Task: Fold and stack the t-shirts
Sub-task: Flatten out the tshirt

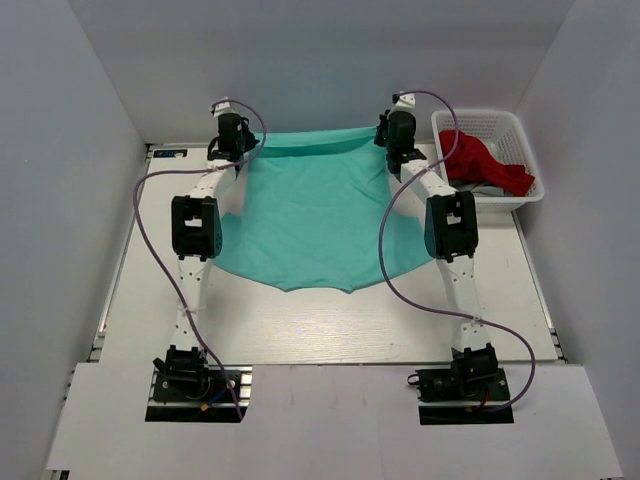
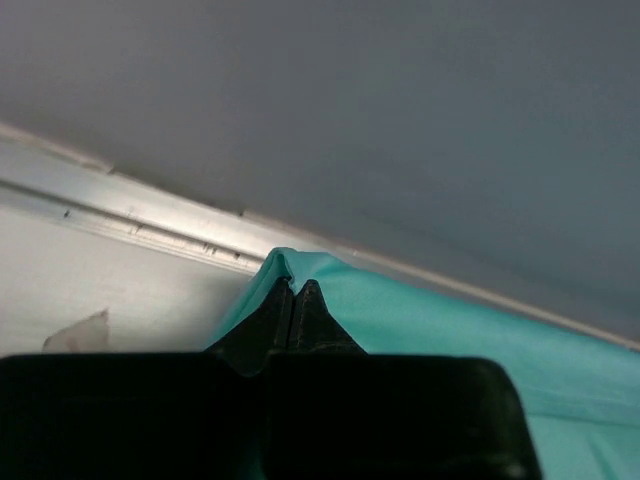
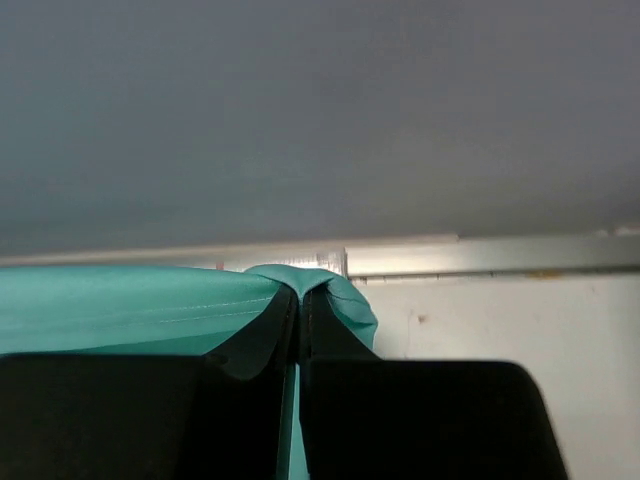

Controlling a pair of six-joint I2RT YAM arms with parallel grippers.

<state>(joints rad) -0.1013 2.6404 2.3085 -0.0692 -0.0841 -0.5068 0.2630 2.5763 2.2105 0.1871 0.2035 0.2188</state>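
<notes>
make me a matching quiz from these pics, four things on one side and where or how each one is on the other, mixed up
1 teal t-shirt
2 red t-shirt
3 white basket
4 left gripper

a crumpled inside the basket
b shut on a far corner of cloth
c spread across the table
d standing at the table's far right edge

Pairs: 1-c, 2-a, 3-d, 4-b

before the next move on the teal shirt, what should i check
1. left gripper shut on a far corner of the teal shirt: ok
2. right gripper shut on the other far corner: ok
3. far edge straight between the grippers: ok
4. sleeves spread flat: cannot tell
5. red shirt in the basket, apart from the teal shirt: ok
</notes>
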